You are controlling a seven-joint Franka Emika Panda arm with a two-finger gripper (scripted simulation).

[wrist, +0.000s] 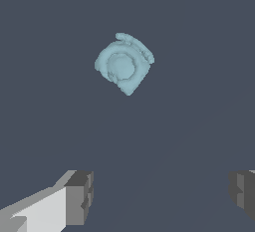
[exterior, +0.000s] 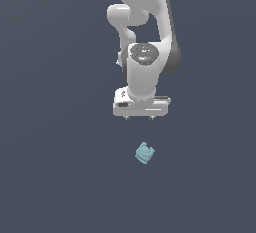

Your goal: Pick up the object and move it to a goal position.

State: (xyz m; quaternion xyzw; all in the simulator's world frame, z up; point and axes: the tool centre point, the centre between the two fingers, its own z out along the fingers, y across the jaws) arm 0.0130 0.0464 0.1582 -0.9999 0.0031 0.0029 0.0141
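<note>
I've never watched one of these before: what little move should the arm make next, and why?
Probably shift the gripper over the teal object, then lower. The fingers stand open with nothing between them, and the object lies apart from them on the floor.

Glossy white arm (exterior: 145, 52), grey-tipped jaws

Gripper (wrist: 160, 196) spread, object (wrist: 124, 64) apart
</note>
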